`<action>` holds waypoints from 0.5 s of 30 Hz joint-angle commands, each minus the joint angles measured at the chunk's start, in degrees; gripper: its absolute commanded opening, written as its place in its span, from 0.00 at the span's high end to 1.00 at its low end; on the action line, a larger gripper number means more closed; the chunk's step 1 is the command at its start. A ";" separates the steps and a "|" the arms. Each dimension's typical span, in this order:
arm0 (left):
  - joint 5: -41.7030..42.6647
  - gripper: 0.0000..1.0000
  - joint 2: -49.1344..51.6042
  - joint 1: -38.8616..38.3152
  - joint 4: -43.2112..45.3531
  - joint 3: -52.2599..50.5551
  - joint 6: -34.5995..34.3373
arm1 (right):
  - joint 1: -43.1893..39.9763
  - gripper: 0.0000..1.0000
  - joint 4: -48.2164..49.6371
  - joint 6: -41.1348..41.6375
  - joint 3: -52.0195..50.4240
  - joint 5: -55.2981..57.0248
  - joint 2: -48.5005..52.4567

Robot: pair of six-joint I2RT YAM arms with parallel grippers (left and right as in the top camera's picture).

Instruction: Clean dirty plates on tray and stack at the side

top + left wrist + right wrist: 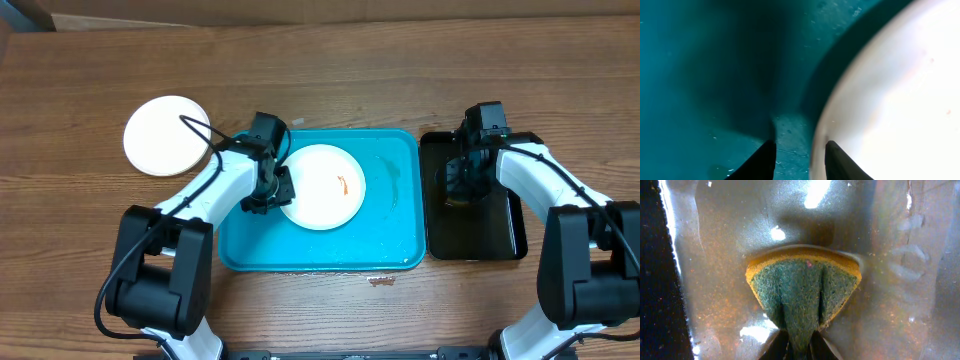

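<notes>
Sponge [802, 300] between right jaws, hidden overhead

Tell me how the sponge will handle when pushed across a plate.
Probably soft: the sponge creases where the right end effector pinches it. Its green scouring face should drag rather than slip, though the black tray looks wet.
</notes>
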 commanded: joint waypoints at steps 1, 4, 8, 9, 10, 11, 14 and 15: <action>3.63 0.67 0.79 1.46 -0.11 1.46 0.31 | -0.07 0.93 0.42 0.17 -0.42 -0.28 -0.15; 5.90 0.67 0.76 2.05 0.72 1.51 0.35 | -0.07 0.93 0.39 0.17 -0.39 -0.28 -0.15; 6.99 0.67 0.79 2.05 2.43 1.62 0.79 | -0.07 0.92 0.39 0.17 -0.42 -0.28 -0.15; 7.10 0.67 0.76 2.05 2.56 1.70 0.76 | -0.07 0.92 0.39 0.17 -0.42 -0.28 -0.15; 7.19 0.68 0.79 2.05 2.54 1.84 0.76 | -0.07 0.92 0.39 0.17 -0.42 -0.28 -0.15; 7.17 0.68 0.76 2.05 2.49 1.88 0.76 | -0.07 0.92 0.39 0.17 -0.42 -0.28 -0.15; 7.17 0.71 0.79 2.05 2.16 1.88 0.76 | -0.07 0.92 0.39 0.17 -0.42 -0.28 -0.15; 7.15 0.73 0.79 2.05 2.01 1.88 0.76 | -0.07 0.92 0.39 0.17 -0.42 -0.28 -0.15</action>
